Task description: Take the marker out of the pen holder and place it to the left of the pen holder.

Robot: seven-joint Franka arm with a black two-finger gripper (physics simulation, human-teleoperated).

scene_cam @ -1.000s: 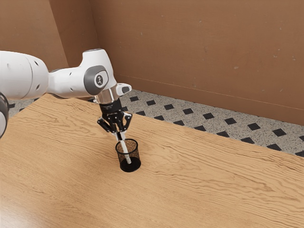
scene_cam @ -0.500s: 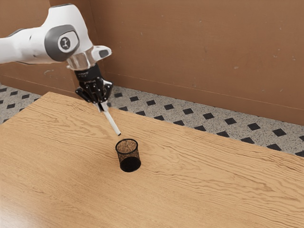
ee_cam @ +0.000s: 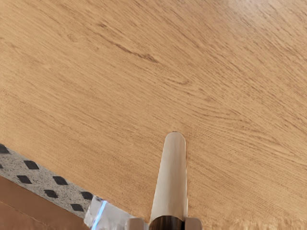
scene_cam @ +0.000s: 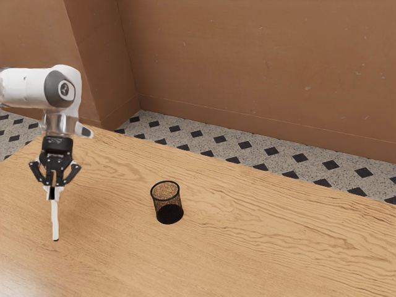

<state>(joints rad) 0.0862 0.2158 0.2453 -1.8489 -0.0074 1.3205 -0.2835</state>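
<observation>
In the exterior view, the tabletop (scene_cam: 260, 247) is light brown wood with a darker, wavy grain. Beyond its far edge runs a speckled grey floor (scene_cam: 250, 156) set with black diamonds, and behind that stands a scuffed brown wall (scene_cam: 260, 62). The arm (scene_cam: 25, 86) comes in from the exterior view's left, its hand pointing down over the tabletop. The gripper (scene_cam: 54, 193) is closed on the white marker (scene_cam: 55, 219), which hangs below it nearly upright, its dark-tipped end lowermost. The black mesh pen holder (scene_cam: 169, 214) stands upright, well apart from the marker, to its right in the exterior view.

In the wrist view, the marker reaches out from between the two fingers (ee_cam: 193, 224) over bare wood grain, with a strip of the diamond-patterned floor and brown wall beyond the tabletop's edge.
</observation>
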